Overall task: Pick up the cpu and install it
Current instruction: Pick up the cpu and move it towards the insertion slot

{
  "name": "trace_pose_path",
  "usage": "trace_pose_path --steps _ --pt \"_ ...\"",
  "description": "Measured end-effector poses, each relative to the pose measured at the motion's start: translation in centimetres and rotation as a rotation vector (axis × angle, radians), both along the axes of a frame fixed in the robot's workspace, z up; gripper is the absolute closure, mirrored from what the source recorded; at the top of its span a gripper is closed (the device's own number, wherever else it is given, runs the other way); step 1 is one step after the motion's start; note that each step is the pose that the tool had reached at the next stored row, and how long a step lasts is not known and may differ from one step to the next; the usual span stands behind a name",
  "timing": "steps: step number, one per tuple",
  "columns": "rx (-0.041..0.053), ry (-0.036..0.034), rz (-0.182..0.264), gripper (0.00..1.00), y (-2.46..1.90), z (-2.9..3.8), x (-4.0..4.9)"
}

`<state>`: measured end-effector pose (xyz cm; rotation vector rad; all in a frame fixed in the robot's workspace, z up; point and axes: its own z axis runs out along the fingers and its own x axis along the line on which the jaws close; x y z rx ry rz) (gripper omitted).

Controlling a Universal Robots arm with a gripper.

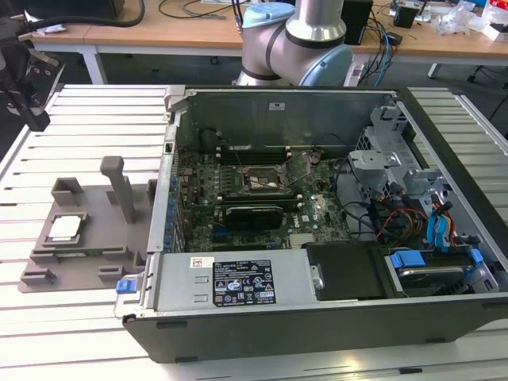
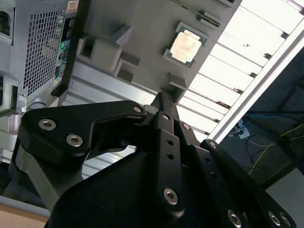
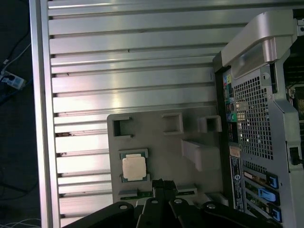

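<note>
The cpu (image 1: 65, 228) lies flat in a square recess of the grey plastic tray (image 1: 95, 258), with its silver top plate turned upward. The tray rests on the slatted metal table (image 1: 95, 119), just beside the open computer case (image 1: 444, 159), on the exterior view's left of it. In both wrist views the cpu (image 2: 185, 46) (image 3: 134, 168) sits in the same recess, and the tray (image 2: 142, 23) (image 3: 161, 142) has several raised holders around it.

The gripper (image 2: 161, 97) (image 3: 160, 182) hangs above the tray, near the cpu but apart from it. Its two black fingers are pressed together and there is nothing between them.

The case lies on its side. Inside it is the green motherboard (image 1: 238, 214), with the dark square socket frame (image 1: 260, 181) about in the middle. A power supply (image 1: 238, 282) with a label fills the near side of the case. A drive cage (image 1: 429, 262) with blue tabs is at the exterior view's right. The base of the arm (image 1: 298, 40) stands behind the case.
</note>
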<state>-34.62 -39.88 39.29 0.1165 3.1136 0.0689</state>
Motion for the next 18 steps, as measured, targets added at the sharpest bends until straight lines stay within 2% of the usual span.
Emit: trace_pose_path --steps 1,2,4,5,6,8,11,18 --pt "0.0000 0.0000 0.000 0.89 0.00 0.00 0.00" --pt "0.0000 0.0001 0.000 0.76 0.00 0.00 -0.01" --pt "0.0000 0.0000 0.000 0.64 0.00 0.00 -0.01" --pt "0.0000 0.0000 0.000 0.52 0.00 0.00 -0.02" --pt "0.0000 0.0001 0.000 0.46 0.00 0.00 -0.02" --pt "0.0000 0.0000 0.000 0.45 0.00 0.00 -0.03" --pt "0.0000 0.0001 0.000 0.31 0.00 0.00 -0.04" --pt "-0.0001 0.0001 0.000 0.31 0.00 -0.45 -0.26"
